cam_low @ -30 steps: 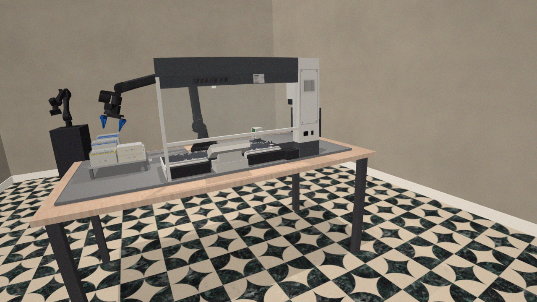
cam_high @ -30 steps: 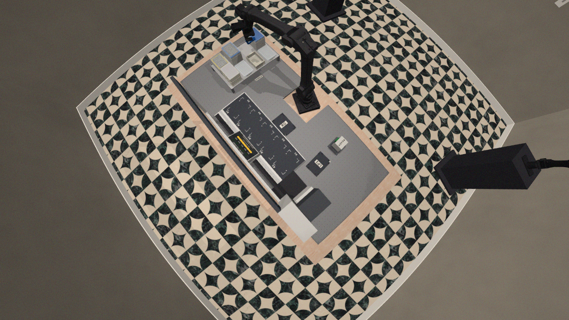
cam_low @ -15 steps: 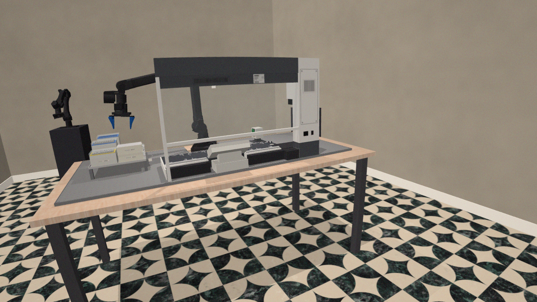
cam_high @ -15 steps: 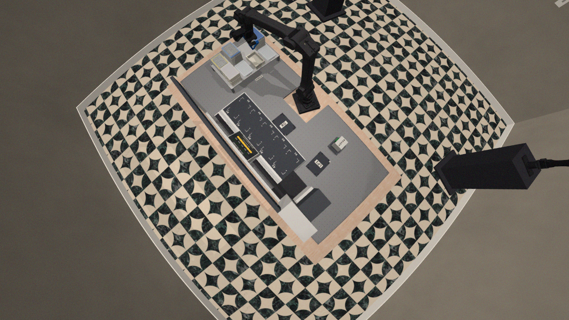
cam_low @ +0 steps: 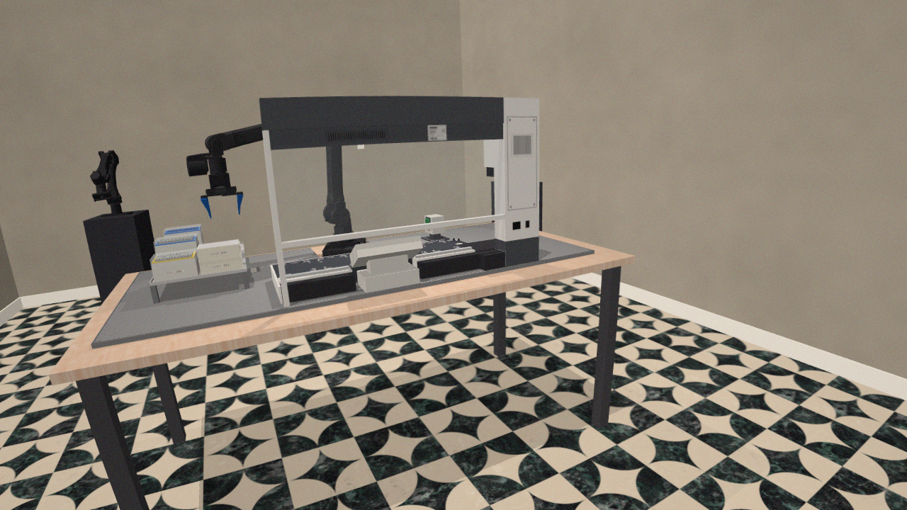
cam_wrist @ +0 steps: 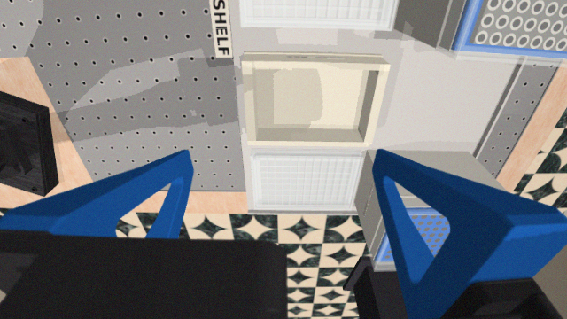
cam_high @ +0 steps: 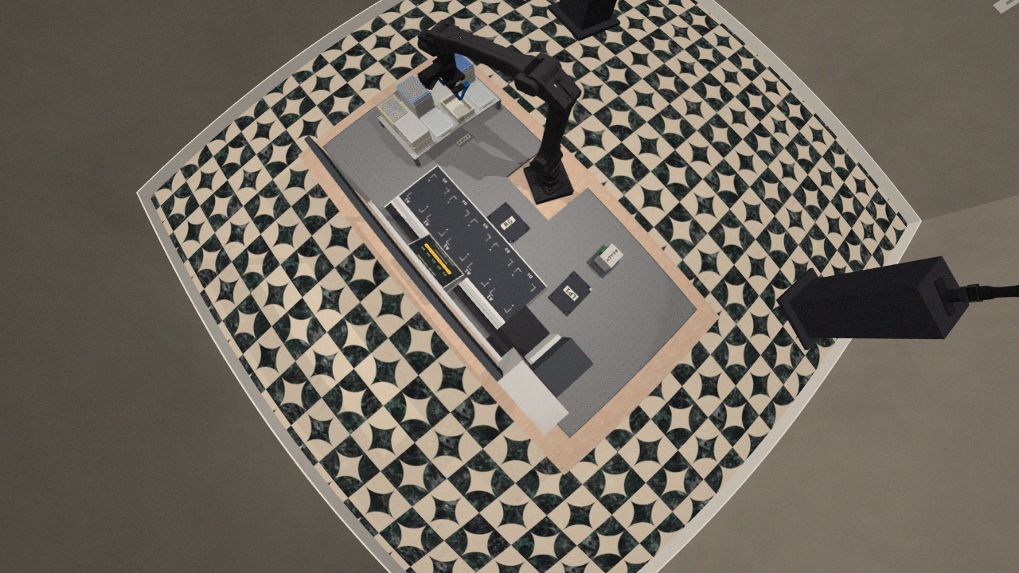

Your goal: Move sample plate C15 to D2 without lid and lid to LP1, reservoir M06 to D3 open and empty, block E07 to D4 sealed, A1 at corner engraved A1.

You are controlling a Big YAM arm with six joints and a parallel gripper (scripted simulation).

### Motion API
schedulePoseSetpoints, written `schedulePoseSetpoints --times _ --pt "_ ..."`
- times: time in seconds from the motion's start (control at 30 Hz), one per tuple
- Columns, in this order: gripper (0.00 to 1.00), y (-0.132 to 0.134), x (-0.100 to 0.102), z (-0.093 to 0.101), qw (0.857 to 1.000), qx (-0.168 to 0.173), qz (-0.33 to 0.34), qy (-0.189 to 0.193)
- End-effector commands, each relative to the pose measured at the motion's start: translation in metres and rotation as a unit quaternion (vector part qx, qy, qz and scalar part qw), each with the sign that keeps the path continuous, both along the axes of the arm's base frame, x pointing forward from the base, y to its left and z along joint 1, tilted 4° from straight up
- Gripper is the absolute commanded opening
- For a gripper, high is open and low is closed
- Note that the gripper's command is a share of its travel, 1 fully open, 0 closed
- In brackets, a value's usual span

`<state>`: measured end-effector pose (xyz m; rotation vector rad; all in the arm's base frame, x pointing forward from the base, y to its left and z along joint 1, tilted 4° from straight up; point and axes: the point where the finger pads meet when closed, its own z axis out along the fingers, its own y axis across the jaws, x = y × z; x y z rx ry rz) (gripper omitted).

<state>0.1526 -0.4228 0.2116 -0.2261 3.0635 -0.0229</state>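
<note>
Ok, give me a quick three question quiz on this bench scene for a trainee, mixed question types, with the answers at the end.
1. True or false: the blue-fingered parallel gripper is shut on a plate.
2. In the wrist view, which item lies straight ahead of the fingers: A, a cream open one-well reservoir; B, a blue-framed tip rack; C, a black pad?
3. Fill in: the dark deck of the liquid handler carries ____ labware.

Key
1. False; it is open and holds nothing.
2. A.
3. no.
</note>
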Motion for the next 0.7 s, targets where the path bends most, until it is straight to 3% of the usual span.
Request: schedulePoseSetpoints --times 0.0,0.67 --pt "1.0 0.013 0.009 0.019 1.0 -0.026 0.002 -0.009" --pt "1.0 0.107 0.02 0.018 1.0 -0.013 0.002 -0.006"
